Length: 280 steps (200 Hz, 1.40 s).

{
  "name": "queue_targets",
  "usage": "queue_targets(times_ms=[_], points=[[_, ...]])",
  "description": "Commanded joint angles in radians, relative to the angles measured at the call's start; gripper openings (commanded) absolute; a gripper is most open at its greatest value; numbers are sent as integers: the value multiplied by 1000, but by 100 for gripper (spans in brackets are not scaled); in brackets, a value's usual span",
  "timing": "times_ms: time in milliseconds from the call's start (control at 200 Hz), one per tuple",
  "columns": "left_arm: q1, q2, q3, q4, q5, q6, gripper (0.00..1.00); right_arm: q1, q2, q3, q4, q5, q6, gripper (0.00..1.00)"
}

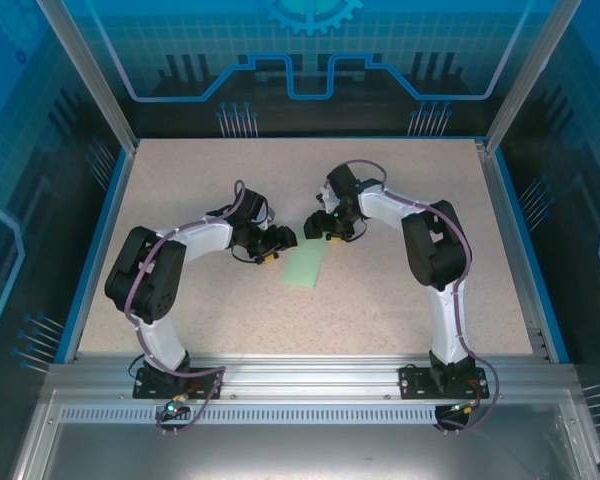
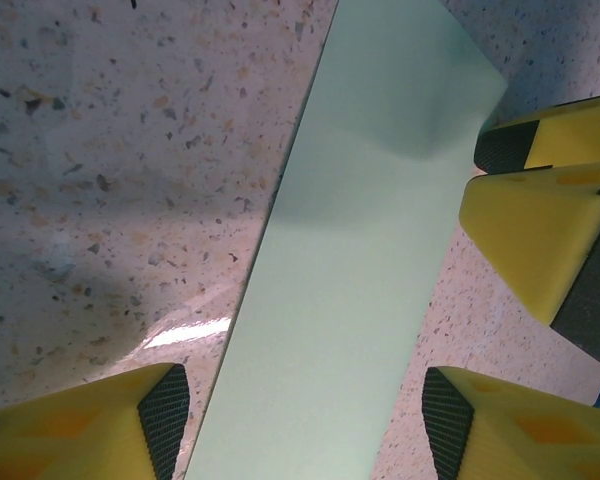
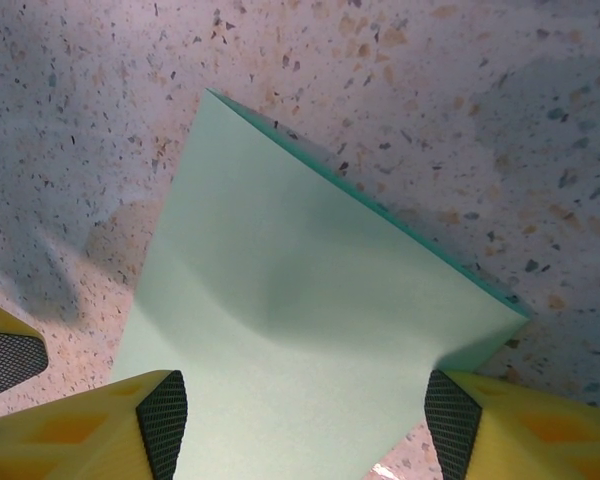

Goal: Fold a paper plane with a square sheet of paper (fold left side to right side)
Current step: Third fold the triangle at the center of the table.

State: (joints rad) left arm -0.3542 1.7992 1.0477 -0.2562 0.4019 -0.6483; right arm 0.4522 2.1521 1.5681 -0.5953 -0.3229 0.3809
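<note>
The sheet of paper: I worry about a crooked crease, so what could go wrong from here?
1. The sheet of paper bulges up between the open fingers of the right gripper; pressing there could set a stray crease or shift the layers.
2. Both grippers work the same end of the sheet, and the right gripper's fingers sit close beside the left gripper; they might collide or tug the sheet askew.

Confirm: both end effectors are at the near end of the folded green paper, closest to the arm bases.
Wrong end. In the top external view, the left end effector and right end effector sit at the far end of the folded green paper, away from the arm bases.
</note>
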Motion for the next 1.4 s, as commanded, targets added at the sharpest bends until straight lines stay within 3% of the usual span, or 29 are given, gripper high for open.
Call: queue_targets(times_ms=[0,270,570,1000,1396], points=[[11,-7,12,-22,11,20,67,19,-71,-12,-1,-2,9,68],[11,-20,8,-32,-8,25,67,40,-136,-73,35,-42,36,66],[11,-26,2,-34,-14,27,68,63,-94,-127,83,-89,80,65],[11,1,23,-41,8,38,72,55,10,-59,-26,18,-30,61],[11,65,61,-44,51,35,65,49,25,-34,-64,49,-91,57]])
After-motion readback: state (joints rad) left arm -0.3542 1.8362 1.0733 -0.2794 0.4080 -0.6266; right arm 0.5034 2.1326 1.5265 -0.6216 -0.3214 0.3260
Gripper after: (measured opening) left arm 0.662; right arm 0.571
